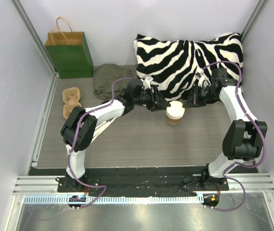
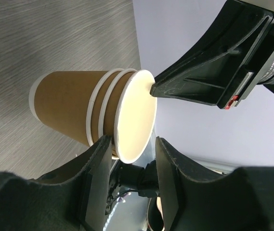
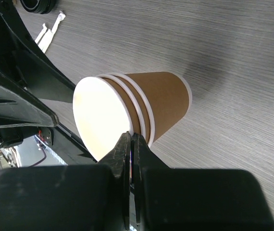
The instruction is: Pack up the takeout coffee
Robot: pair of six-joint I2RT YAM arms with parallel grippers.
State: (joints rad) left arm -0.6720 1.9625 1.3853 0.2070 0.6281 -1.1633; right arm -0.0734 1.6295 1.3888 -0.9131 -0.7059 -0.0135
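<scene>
No lidded coffee shows in any view. The only hint is a black round thing [image 3: 34, 5] cut off at the top edge of the right wrist view, with too little showing to say whether it is a lid. What stands mid-table, just near of the striped pillow [image 1: 189, 57], is a stack [image 1: 175, 114] of three nested tan cups, lidless and white inside, upright on the table [image 1: 141, 139]. The step in hand looks like peeling the top cup [image 3: 100, 115] off that stack. It will go well if the lower cups are braced while the top one is drawn straight along the stack's axis; a sideways tug would likely tip all three or drag the second cup along. The right claw [image 3: 131, 139] is pressed almost together on the top cup's rim, apparently pinching the thin paper wall, so a light squeeze should do and spare the lip a crease. The left claw [image 2: 133, 142] is part open, its fingers flanking the stack at the rims; I cannot tell whether either pad touches the paper. It would need to close on the outer cups below the rolled rims before any pull. The green bag [image 1: 71, 54] stands at the far left, well apart, with the pulp tray [image 1: 71, 102] near of it.
</scene>
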